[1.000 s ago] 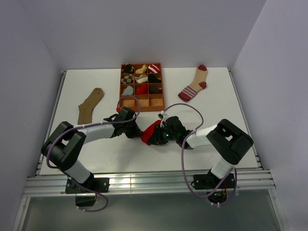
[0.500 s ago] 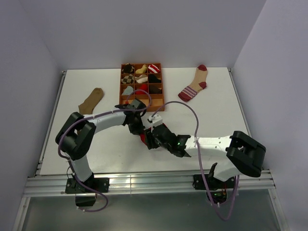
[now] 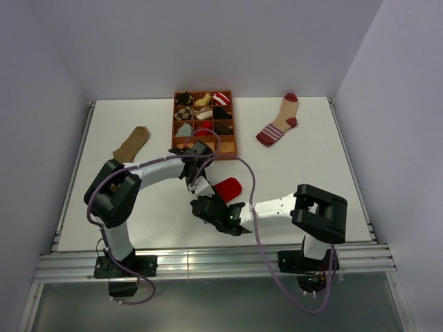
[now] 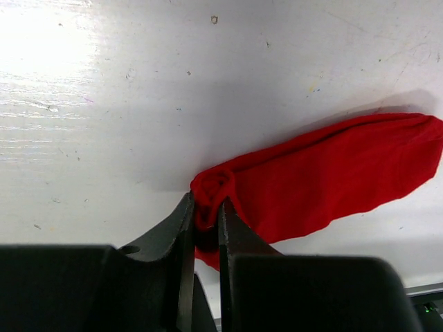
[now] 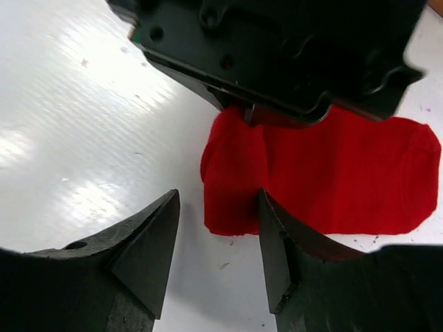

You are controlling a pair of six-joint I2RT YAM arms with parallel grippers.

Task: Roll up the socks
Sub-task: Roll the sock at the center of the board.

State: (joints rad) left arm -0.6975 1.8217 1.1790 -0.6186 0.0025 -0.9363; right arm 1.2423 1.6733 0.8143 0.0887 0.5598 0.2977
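The red sock [image 3: 228, 188] lies mostly flat on the white table, its long body [image 4: 332, 169] running off to the right in the left wrist view. My left gripper [image 4: 205, 207] is shut on a bunched edge of it; from above that gripper [image 3: 205, 184] sits at the sock's left end. My right gripper [image 5: 218, 197] stands open just near of the sock [image 5: 325, 173], its right finger [image 5: 277, 235] beside the sock's near edge and holding nothing; from above the right gripper [image 3: 209, 207] is below the sock. A brown sock [image 3: 131, 144] lies far left, a beige maroon-striped sock [image 3: 278, 124] far right.
An orange compartment tray [image 3: 227, 146] with several small sock bundles stands at the back centre, just behind the left gripper. The left gripper's black body [image 5: 277, 55] hangs over the sock's far side in the right wrist view. Side walls border the table.
My right gripper let go of the red sock, opened, and swung to the near-left side of it. The left gripper kept its hold, and the rest of the sock now lies spread out flat.
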